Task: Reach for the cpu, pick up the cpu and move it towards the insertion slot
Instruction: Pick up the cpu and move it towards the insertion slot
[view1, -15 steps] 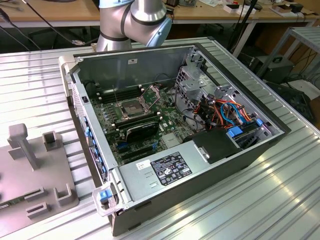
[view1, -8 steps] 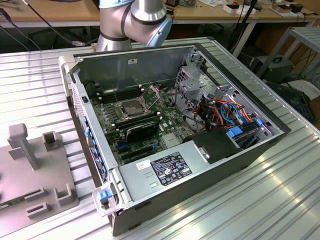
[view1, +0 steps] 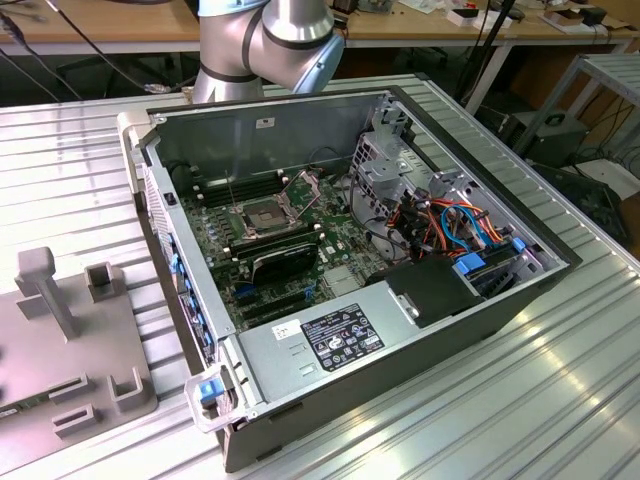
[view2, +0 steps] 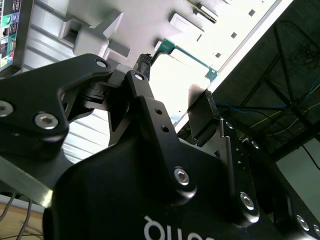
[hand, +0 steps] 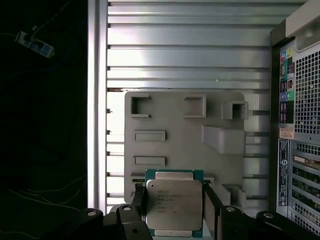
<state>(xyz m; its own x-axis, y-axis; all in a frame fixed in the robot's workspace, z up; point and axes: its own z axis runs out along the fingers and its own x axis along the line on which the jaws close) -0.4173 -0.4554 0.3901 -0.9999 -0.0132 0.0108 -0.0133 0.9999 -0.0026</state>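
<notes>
The gripper clasps the cpu over grey fixture plate on ribbed table

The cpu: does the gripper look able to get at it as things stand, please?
Likely yes: in the first wrist view the gripper has its jaws either side of the cpu, seemingly pressing its edges.

exterior view: looks down at a slant from high onto the open computer case and ribbed table | first wrist view: faces straight down past the gripper onto the grey fixture plate | second wrist view: peers along the gripper from just behind its body (very near) | shared: grey fixture plate in all three, cpu in both wrist views
</notes>
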